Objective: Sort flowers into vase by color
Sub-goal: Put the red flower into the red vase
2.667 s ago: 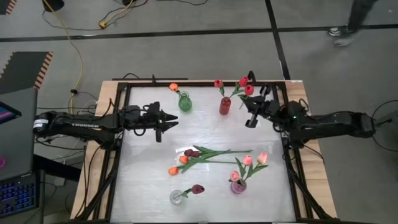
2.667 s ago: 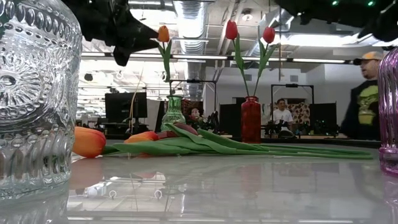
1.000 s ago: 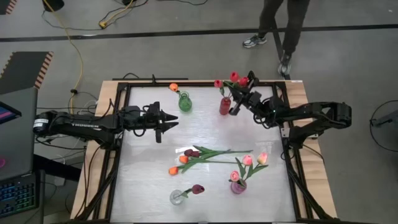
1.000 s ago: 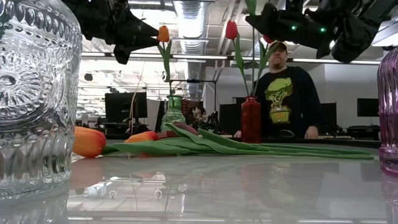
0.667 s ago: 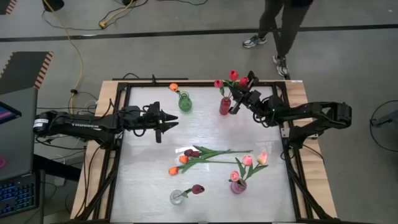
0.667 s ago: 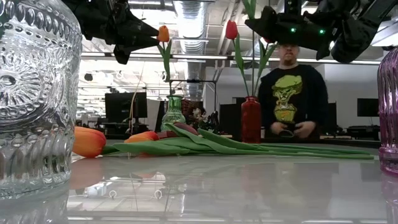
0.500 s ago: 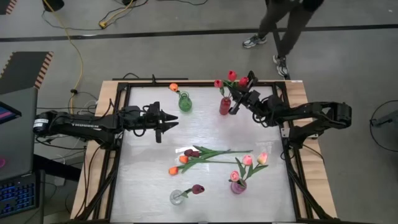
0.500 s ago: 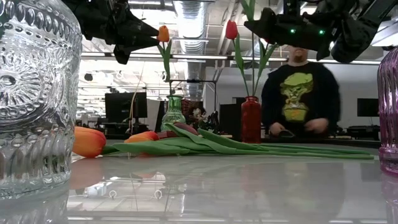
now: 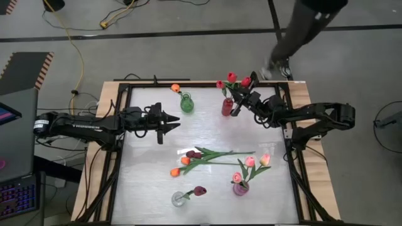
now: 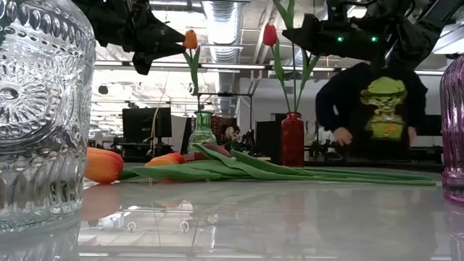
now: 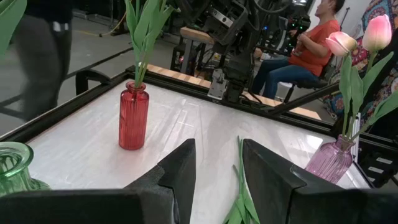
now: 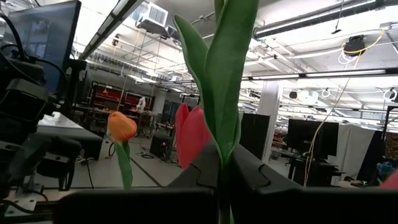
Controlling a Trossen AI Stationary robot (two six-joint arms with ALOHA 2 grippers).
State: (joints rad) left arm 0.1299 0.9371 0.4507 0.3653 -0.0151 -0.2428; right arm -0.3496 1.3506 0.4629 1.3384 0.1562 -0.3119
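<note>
A red tulip [image 9: 245,81], light and floppy on its thin stem, best held low on that stem, hangs over the red vase [image 9: 227,107], pinched in the right gripper [image 9: 239,108]. Left gripper [image 9: 168,123] waits, slightly parted, above the bench [image 9: 213,129].

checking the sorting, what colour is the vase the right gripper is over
Red: the vase under the right gripper is ribbed red glass, clearest in the left wrist view.

Only readable text: "TROSSEN" in white on the left arm [image 9: 81,123] (high view); nothing else is legible.
</note>
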